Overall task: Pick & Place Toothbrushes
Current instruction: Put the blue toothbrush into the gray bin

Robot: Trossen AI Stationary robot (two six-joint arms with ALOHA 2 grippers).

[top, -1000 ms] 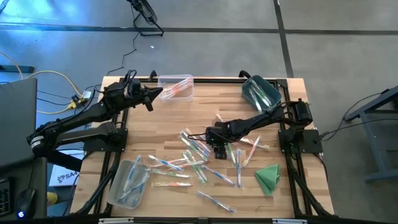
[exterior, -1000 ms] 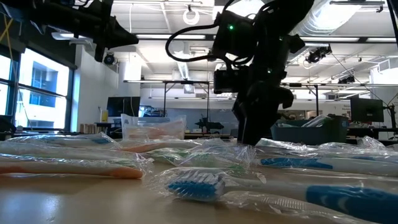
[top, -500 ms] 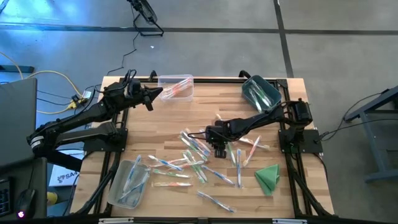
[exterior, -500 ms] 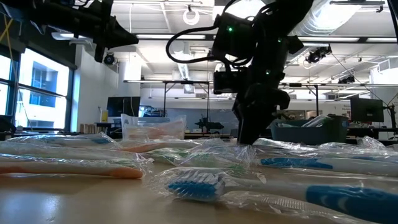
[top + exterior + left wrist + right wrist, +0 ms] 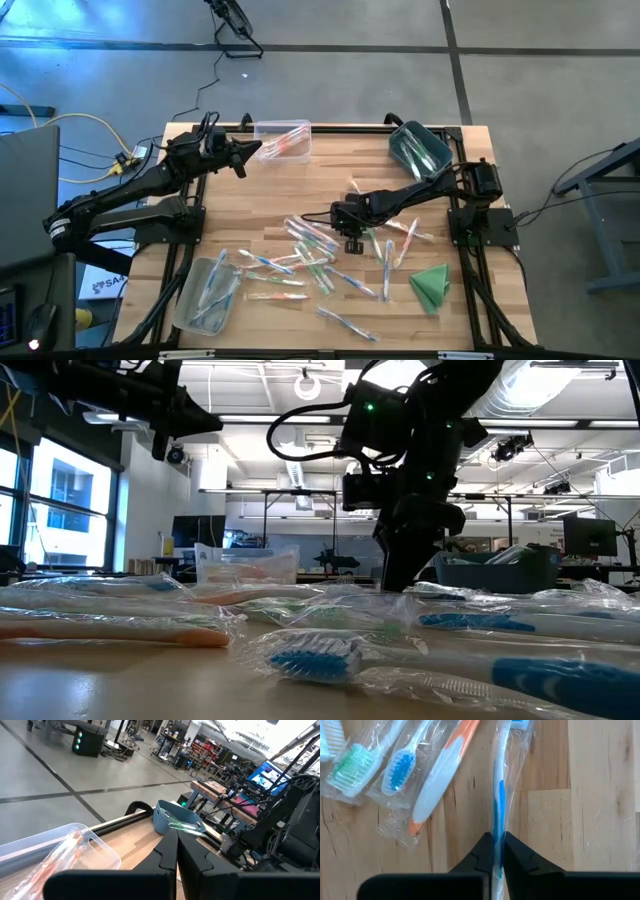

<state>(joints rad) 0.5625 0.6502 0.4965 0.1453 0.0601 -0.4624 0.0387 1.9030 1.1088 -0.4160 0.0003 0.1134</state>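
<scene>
Several wrapped toothbrushes (image 5: 310,250) lie scattered on the middle of the wooden table (image 5: 300,190). My right gripper (image 5: 352,240) stands at the pile's right side, pointing steeply down, shut on a blue-and-white toothbrush (image 5: 499,795) in a clear wrapper. Beside it lie a green, a blue and an orange toothbrush (image 5: 440,775). My left gripper (image 5: 255,150) hangs shut and empty above the far left of the table, next to a clear bin (image 5: 283,140); it also shows in its wrist view (image 5: 176,837). My right gripper pinches the blue-and-white toothbrush's handle (image 5: 498,832) through the wrapper between its two fingers. The fingers (image 5: 482,850) come from above, slanting steeply down, one on each side of the thin handle. The toothbrush lies flat on the table, stretching away from the fingers.
The clear bin at the far left holds orange toothbrushes. A blue bin (image 5: 420,148) stands at the far right, another clear bin (image 5: 208,292) with toothbrushes at the near left. A folded green cloth (image 5: 430,285) lies at the near right.
My right gripper has shut on the blue-and-white toothbrush while staying in place over the pile. The left arm has kept still.
</scene>
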